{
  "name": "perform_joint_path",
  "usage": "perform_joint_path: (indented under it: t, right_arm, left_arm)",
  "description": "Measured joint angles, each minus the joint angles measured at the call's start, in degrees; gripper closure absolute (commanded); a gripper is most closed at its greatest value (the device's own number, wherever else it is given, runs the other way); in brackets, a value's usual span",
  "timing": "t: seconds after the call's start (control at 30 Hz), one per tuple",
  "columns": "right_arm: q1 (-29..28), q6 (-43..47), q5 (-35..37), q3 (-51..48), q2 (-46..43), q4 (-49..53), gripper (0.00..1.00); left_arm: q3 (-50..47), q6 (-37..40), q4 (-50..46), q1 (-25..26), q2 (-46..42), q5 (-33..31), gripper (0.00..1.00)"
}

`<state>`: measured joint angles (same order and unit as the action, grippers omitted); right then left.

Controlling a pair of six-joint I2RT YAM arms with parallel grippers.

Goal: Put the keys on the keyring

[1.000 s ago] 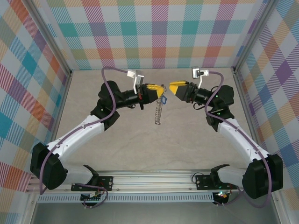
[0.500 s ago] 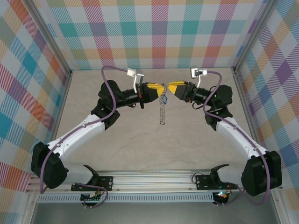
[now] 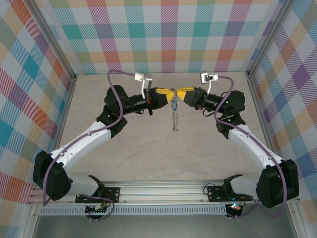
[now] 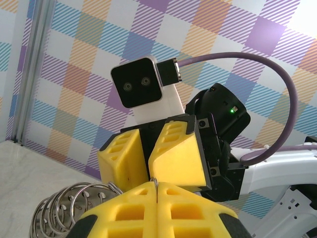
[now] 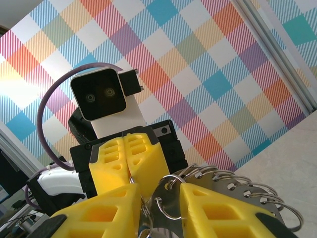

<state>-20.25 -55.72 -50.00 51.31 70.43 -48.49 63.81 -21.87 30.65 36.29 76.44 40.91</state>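
Above the counter [image 3: 148, 146], my left end effector [image 3: 169, 93] pinches the keyring [image 3: 174, 118], which hangs below; my right end effector [image 3: 180, 92], tip to tip with it, is narrow around the rim; pinching or not, I cannot tell.

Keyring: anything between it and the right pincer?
Nothing visible. The left pincer is shut on the keyring, which hangs below it, and the right pincer sits tip to tip with it. In the right wrist view the loops lie between its fingers.
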Motion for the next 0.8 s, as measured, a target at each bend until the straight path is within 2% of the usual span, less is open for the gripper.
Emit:
perform_joint_path:
  t: [0.2, 0.3, 0.4, 0.6, 0.8]
  right_arm:
    - [-0.85, 0.02, -0.17, 0.00, 0.00, 0.00, 0.74]
    - [-1.18, 0.26, -0.22, 0.00, 0.00, 0.15, 0.67]
    - [-1.22, 1.18, -0.02, 0.00, -0.13, 1.25, 0.71]
    - [-1.29, 2.03, -0.13, 0.00, -0.15, 2.12, 0.87]
    - [-1.27, 2.19, -0.17, 0.00, -0.15, 2.25, 0.86]
  left_arm:
    - [0.00, 0.00, 0.02, -0.04, 0.02, -0.04, 1.00]
    - [0.00, 0.00, 0.11, -0.04, 0.02, -0.02, 1.00]
    - [0.00, 0.00, 0.17, -0.04, 0.02, -0.02, 1.00]
    - [0.00, 0.00, 0.15, -0.07, 0.02, -0.55, 1.00]
    - [0.11, -0.04, 0.17, -0.07, 0.33, -0.96, 1.00]
